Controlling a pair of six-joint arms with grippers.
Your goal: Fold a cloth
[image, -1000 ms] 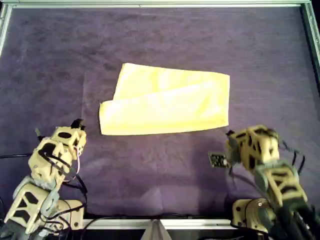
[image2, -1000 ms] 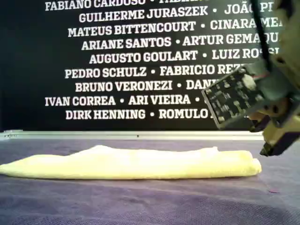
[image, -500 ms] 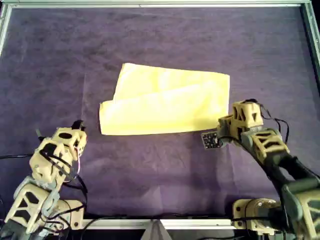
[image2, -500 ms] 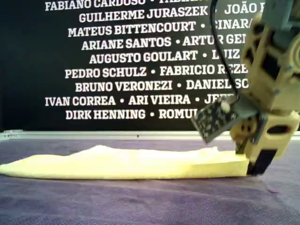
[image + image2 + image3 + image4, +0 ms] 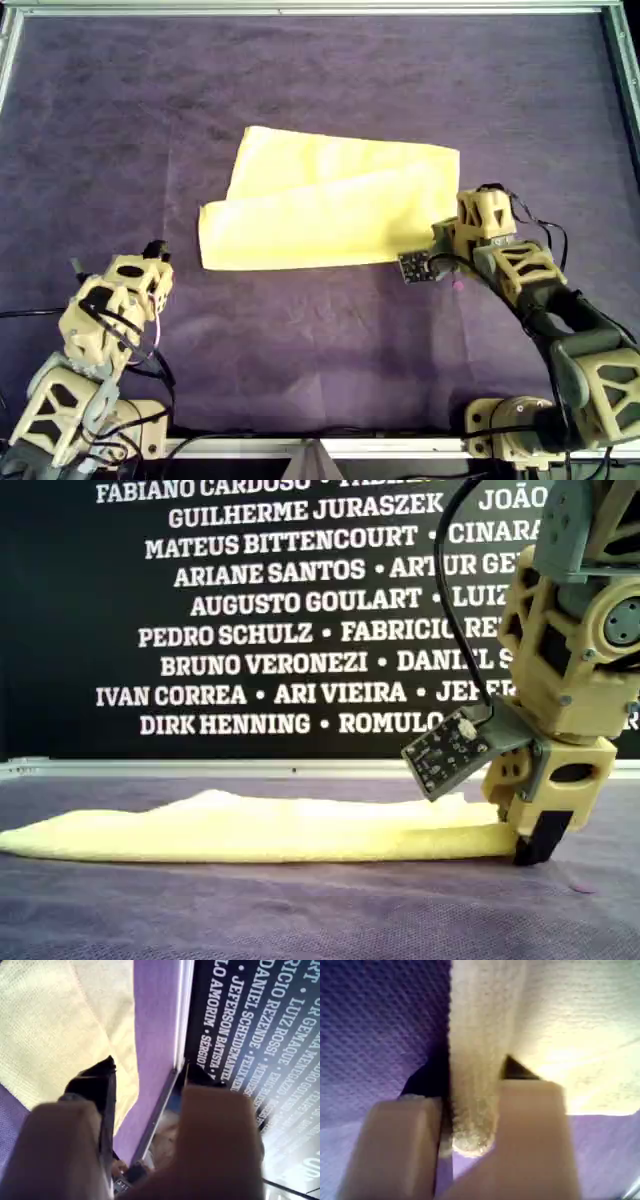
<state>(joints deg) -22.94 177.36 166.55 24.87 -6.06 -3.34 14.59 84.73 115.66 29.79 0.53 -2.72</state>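
The big purple mat (image 5: 330,340) covers the whole table under my arms. In the exterior view a black wall with white names (image 5: 250,610) stands behind it.

The cloth (image 5: 335,212) lies flat near the middle of the mat. It is folded over once, so it is long and thin. In the overhead view its long side runs left to right, and the folded top layer sits a bit crooked, so a strip of the lower layer shows along the far edge. In the exterior view the cloth (image 5: 250,830) is a low, flat hump stretched from left to right.

My second gripper (image 5: 462,236) is down at the cloth's right end in the overhead view, at the near corner. In the second wrist view its two fingers (image 5: 405,1145) press close on a thick fold of cloth (image 5: 477,1085), so it is holding the cloth.

My first gripper (image 5: 155,262) waits near the overhead view's lower left, apart from the cloth. In the first wrist view its fingers (image 5: 92,1095) stand wide apart with nothing between them.
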